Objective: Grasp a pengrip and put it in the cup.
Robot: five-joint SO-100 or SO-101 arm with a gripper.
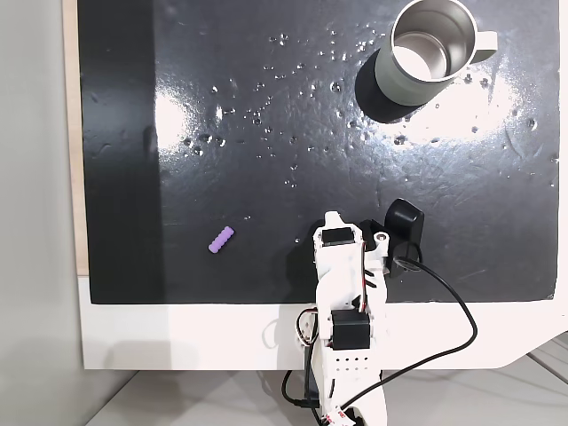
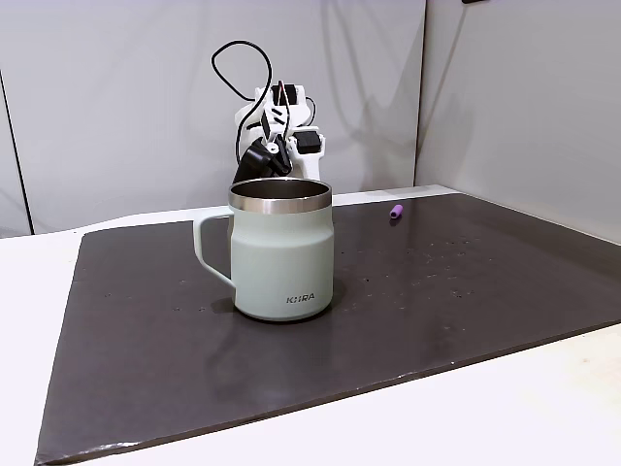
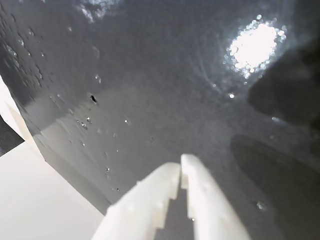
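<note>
A glossy black mat (image 1: 266, 133) covers the white table (image 1: 177, 337). The pengrip (image 1: 221, 240) lies on the mat, well apart from the cup (image 1: 426, 53) and the empty, closed gripper (image 3: 180, 165).

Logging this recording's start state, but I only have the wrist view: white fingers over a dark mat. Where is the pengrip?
Observer: In a fixed view from above, the light-purple pengrip lies on the black mat, left of the arm's base.
Operator: And the cup?
Observer: The grey-green mug stands upright at the mat's far right corner, handle pointing right.
Operator: Anything inside it?
Observer: No; its steel interior looks empty there.
</note>
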